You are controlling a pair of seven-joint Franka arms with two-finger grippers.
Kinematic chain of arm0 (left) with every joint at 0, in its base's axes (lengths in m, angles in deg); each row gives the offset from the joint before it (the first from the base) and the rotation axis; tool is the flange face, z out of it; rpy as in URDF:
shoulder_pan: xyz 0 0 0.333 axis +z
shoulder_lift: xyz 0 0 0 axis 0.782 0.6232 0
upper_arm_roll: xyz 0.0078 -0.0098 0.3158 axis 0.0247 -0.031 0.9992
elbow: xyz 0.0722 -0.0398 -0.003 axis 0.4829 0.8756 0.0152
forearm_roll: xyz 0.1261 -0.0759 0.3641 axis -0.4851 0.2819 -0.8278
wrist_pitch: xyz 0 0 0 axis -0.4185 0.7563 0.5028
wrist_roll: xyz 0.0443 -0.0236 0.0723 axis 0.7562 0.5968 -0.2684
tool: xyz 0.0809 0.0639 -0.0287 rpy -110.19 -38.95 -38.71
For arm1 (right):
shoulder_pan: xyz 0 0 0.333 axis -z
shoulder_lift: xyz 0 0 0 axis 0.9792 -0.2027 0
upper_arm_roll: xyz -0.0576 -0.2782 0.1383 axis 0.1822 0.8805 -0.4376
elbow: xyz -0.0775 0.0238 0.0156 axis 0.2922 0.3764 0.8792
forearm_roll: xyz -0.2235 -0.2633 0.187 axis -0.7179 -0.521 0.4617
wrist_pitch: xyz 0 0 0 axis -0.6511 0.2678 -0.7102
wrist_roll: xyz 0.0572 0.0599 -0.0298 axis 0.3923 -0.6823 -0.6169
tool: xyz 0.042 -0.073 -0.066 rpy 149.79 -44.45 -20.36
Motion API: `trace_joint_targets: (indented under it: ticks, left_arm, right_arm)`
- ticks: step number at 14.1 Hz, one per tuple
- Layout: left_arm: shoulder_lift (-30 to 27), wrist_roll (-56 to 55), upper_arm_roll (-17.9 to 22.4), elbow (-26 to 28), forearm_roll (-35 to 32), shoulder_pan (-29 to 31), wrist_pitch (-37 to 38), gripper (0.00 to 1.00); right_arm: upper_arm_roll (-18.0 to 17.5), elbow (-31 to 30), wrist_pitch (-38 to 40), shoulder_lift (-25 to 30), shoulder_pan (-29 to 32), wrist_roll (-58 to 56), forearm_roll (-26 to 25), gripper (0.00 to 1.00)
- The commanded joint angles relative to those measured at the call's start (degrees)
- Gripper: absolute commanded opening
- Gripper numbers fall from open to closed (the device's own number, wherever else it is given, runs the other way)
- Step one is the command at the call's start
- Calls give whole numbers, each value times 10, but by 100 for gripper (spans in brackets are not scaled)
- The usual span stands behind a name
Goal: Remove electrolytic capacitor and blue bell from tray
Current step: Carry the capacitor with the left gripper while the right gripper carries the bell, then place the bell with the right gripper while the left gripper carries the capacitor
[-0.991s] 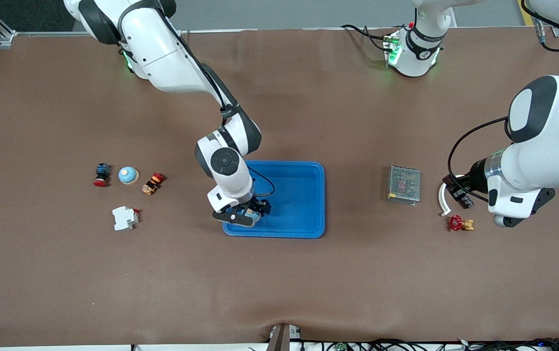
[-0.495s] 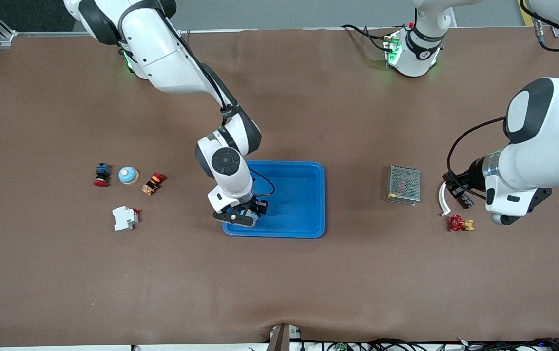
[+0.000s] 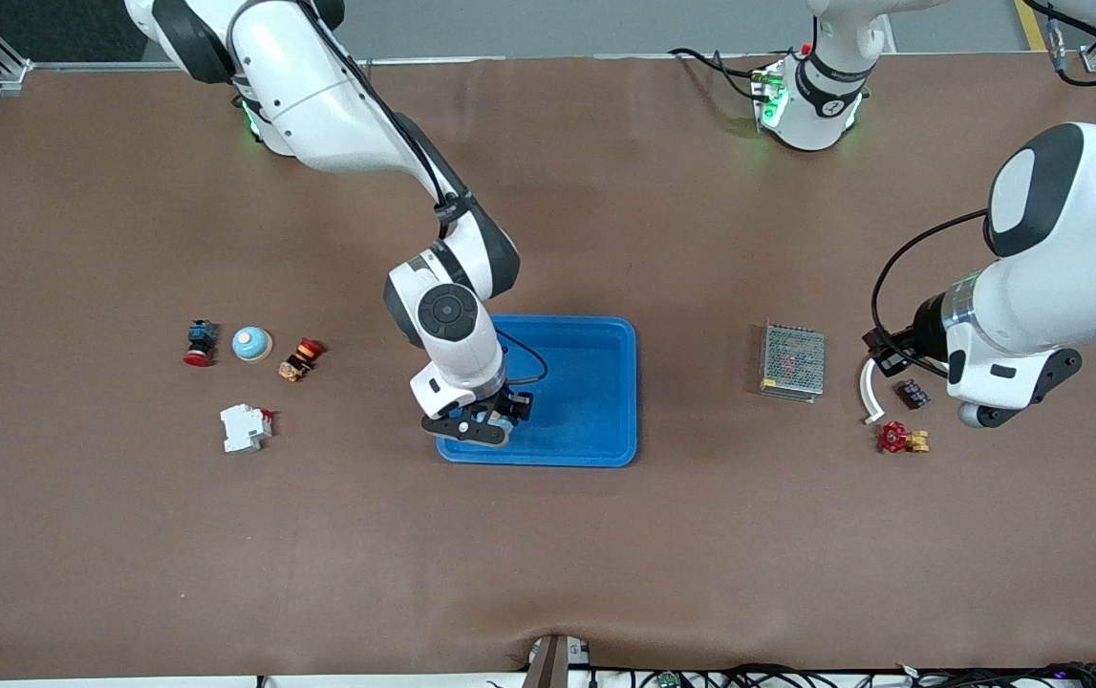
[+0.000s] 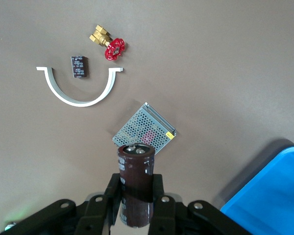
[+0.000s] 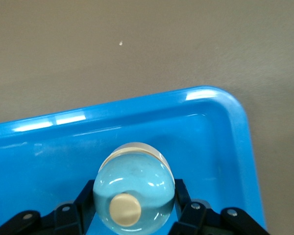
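A light-blue domed bell (image 5: 134, 188) with a cream button sits between the fingers of my right gripper (image 5: 134, 196), which is shut on it. That gripper (image 3: 490, 413) is low inside the blue tray (image 3: 595, 382), at the corner nearest the front camera and the right arm's end. My left gripper (image 4: 135, 183) is shut on a dark brown cylindrical capacitor (image 4: 135, 169), held up over the table beside the metal mesh box (image 4: 144, 128). In the front view the left gripper (image 3: 884, 352) hangs over the white curved bracket (image 3: 868, 392).
Toward the left arm's end lie the mesh box (image 3: 792, 361), a small black chip (image 3: 911, 391) and a red-handled brass valve (image 3: 901, 439). Toward the right arm's end lie a second blue bell (image 3: 251, 344), a red push button (image 3: 199, 342), an orange-red switch (image 3: 301, 358) and a white breaker (image 3: 246, 427).
The left arm has barely moved with the capacitor; the black chip lies on the table. The right gripper stays in the tray corner and has barely shifted.
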State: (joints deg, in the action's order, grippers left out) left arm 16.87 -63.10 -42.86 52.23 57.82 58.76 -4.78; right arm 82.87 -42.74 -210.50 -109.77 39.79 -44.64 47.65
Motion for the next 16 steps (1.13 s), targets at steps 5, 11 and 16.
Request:
trace_joint_targets:
  ticks: [5,11,16]
  left_arm:
    - [-33,27,-17,9,13,9,16,0]
    - [-31,32,-20,10,14,2,18,0]
    - [-32,32,-29,10,13,5,32,0]
  right_arm:
    - [0,-16,223,161,115,-353,2,46]
    - [0,-34,296,200,293,-767,2,46]
    - [0,-48,271,187,378,-964,2,44]
